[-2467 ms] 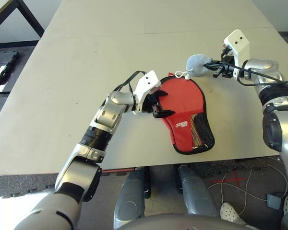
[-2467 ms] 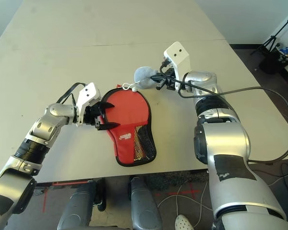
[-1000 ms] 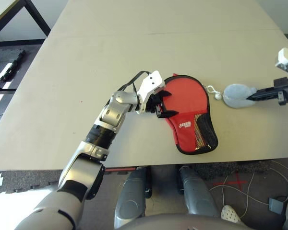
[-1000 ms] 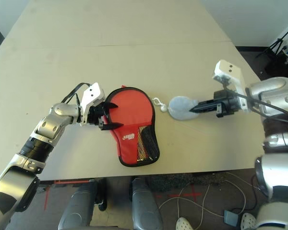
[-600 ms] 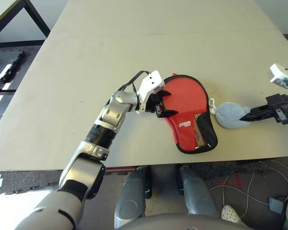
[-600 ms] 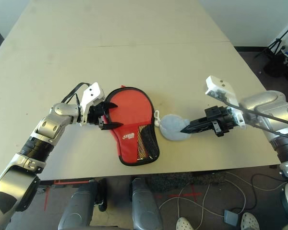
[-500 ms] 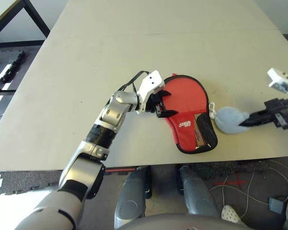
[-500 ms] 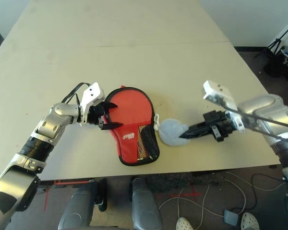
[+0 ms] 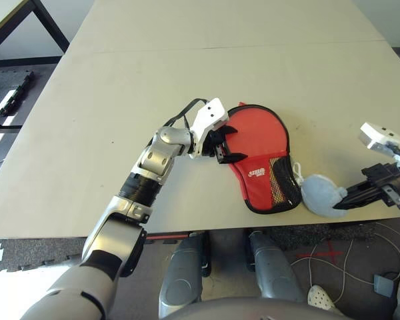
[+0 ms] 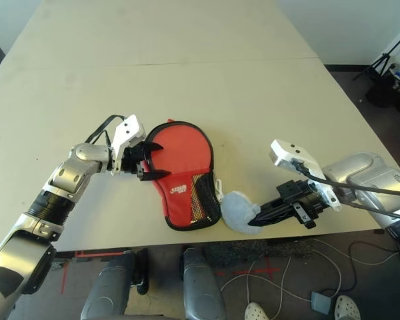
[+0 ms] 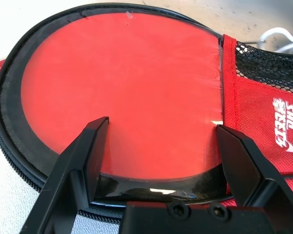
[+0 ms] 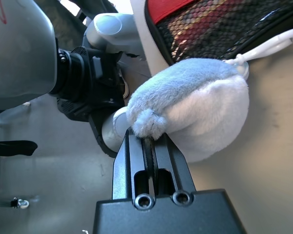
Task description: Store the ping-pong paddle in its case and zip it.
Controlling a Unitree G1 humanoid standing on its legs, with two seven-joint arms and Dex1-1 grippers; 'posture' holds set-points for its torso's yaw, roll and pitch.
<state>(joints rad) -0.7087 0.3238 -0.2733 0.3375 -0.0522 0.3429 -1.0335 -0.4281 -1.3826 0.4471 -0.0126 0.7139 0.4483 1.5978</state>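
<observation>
The case (image 9: 259, 148) lies flat near the table's front edge, its mesh pocket (image 11: 268, 68) toward me. The ping-pong paddle's round red face (image 11: 122, 87) lies inside the case's black zipper edging, and its handle is hidden under the red pocket fabric. My left gripper (image 9: 228, 143) is open at the case's left edge, and its fingers (image 11: 83, 161) spread over the paddle's face. My right gripper (image 9: 339, 201) is shut on a small grey drawstring pouch (image 9: 319, 193), beside the case's handle end at the table's front edge.
The beige table (image 9: 220, 73) stretches wide behind and left of the case. The pouch's white cord (image 12: 268, 46) touches the case's mesh end. The pouch is close to the table's front edge (image 9: 207, 230). Cables lie on the floor (image 9: 320, 260) below.
My right gripper has carried the grey pouch from right of the case toward me, down to the table's front edge by the case's handle end. The left arm has not moved.
</observation>
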